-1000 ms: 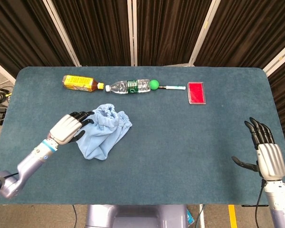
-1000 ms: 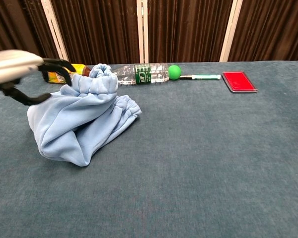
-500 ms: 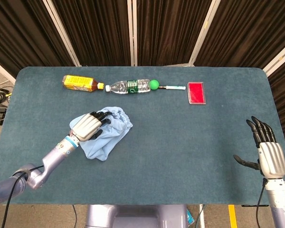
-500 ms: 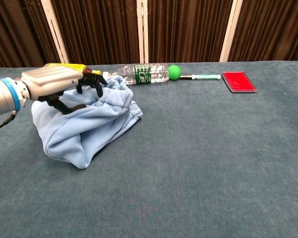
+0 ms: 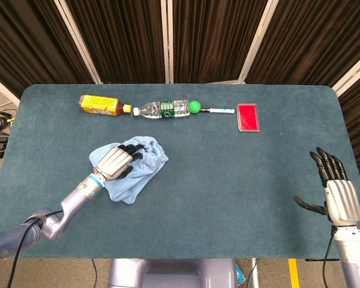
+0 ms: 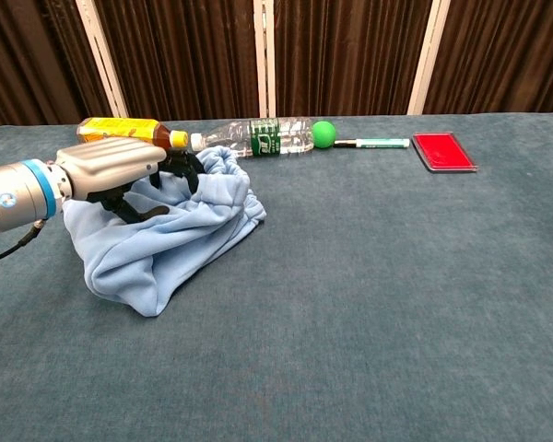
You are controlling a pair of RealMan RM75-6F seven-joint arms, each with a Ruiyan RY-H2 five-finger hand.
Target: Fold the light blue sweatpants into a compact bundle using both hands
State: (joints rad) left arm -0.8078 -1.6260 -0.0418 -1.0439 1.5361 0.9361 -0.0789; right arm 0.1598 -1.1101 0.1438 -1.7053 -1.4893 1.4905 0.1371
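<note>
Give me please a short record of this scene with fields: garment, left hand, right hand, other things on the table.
garment: sweatpants, bunched in a heap on the table's left part
left hand: left hand rests on top of the sweatpants, fingers curled into the cloth
right hand: right hand open, apart from everything, at the right edge
other things: tea bottle, water bottle, green ball, pen, red case, in a row at the far side

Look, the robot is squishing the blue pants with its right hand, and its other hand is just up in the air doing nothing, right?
Not quite. It is the left hand that presses on the light blue sweatpants, as the head view shows. The right hand is the one held apart near the table's other edge, fingers spread, holding nothing.
</note>
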